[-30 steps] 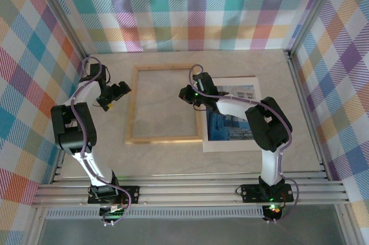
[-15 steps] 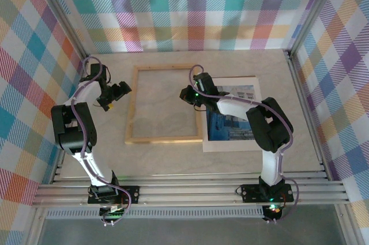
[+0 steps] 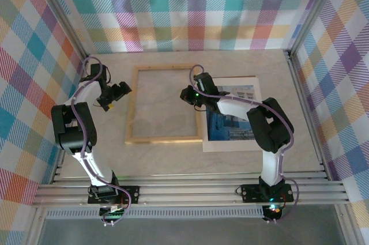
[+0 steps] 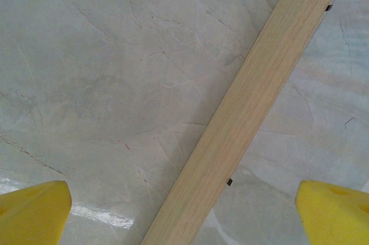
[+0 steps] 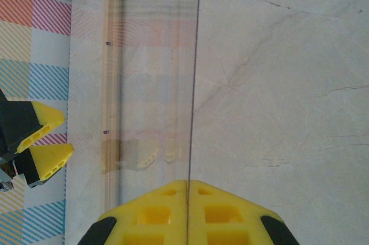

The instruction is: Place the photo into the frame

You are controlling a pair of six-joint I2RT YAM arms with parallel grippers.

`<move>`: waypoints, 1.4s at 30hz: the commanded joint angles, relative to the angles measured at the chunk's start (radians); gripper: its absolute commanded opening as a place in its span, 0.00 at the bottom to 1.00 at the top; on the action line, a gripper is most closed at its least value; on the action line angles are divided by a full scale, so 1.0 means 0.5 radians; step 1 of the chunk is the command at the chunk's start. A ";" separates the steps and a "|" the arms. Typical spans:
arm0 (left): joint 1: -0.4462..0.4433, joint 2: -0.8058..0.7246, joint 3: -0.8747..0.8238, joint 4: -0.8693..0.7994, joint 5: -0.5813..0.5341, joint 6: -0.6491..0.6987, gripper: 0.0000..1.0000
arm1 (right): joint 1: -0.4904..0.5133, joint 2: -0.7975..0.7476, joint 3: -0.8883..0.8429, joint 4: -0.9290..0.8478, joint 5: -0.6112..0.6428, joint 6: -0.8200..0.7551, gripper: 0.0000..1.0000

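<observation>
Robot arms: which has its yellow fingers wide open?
The left arm: its yellow fingers stand far apart over the thin wooden frame; the right arm's are pinched shut.

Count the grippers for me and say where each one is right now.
2. The left gripper hovers open over the frame, above its left rail. The right gripper is shut on the edge of the clear pane at the frame's right side.

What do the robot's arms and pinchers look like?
The left arm and right arm are white tubes with chunky black joints and a thin purple cable looping along each. Their fingers are bright yellow wedges.
</observation>
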State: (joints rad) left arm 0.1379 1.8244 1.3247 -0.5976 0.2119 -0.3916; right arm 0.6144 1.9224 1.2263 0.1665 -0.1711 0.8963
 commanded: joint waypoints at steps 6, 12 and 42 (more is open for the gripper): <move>-0.021 0.020 0.017 -0.031 0.006 0.033 1.00 | -0.011 -0.084 -0.007 -0.019 0.022 -0.051 0.00; -0.023 0.026 0.017 -0.032 0.009 0.032 1.00 | -0.011 -0.098 -0.013 -0.030 0.039 -0.057 0.00; -0.041 0.042 0.029 -0.047 0.000 0.046 1.00 | -0.010 -0.053 0.061 0.040 -0.086 -0.039 0.00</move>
State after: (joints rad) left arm 0.1265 1.8320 1.3247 -0.5999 0.2123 -0.3840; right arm 0.6144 1.9163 1.2228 0.1780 -0.1928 0.8997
